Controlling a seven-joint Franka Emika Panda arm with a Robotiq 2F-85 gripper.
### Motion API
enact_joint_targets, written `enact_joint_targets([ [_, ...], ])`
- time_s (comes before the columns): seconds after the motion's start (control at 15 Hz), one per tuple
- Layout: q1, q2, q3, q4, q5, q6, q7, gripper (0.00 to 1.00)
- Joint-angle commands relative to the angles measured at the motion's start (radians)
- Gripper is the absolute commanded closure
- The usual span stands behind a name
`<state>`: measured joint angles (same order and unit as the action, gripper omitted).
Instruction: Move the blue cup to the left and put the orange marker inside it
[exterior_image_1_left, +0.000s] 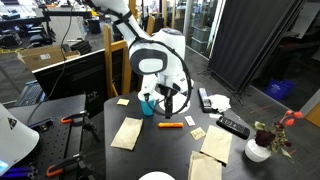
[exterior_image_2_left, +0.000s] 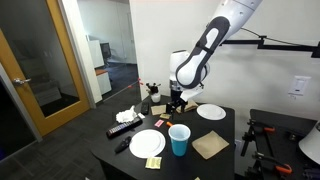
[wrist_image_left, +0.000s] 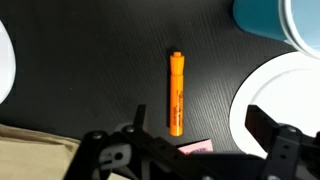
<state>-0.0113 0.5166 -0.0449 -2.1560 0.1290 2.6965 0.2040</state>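
The orange marker lies flat on the dark table, lengthwise in the wrist view. It also shows in an exterior view. The blue cup stands upright and empty beside the arm. It also shows in the other exterior view and at the top right corner of the wrist view. My gripper is open and empty. It hovers above the table just short of the marker's near end. It shows in both exterior views.
White plates flank the cup; one plate edge lies right of the marker. Brown paper sheets, black remotes, a white vase with flowers and a pink packet are on the table.
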Motion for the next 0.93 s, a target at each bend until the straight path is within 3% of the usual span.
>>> enact_joint_targets([
  [0.0,-0.026,0.054,0.018,0.038,0.034,0.049,-0.019,0.0],
  [0.87,-0.028,0.209,-0.003,0.183,0.017,0.041,-0.007,0.0],
])
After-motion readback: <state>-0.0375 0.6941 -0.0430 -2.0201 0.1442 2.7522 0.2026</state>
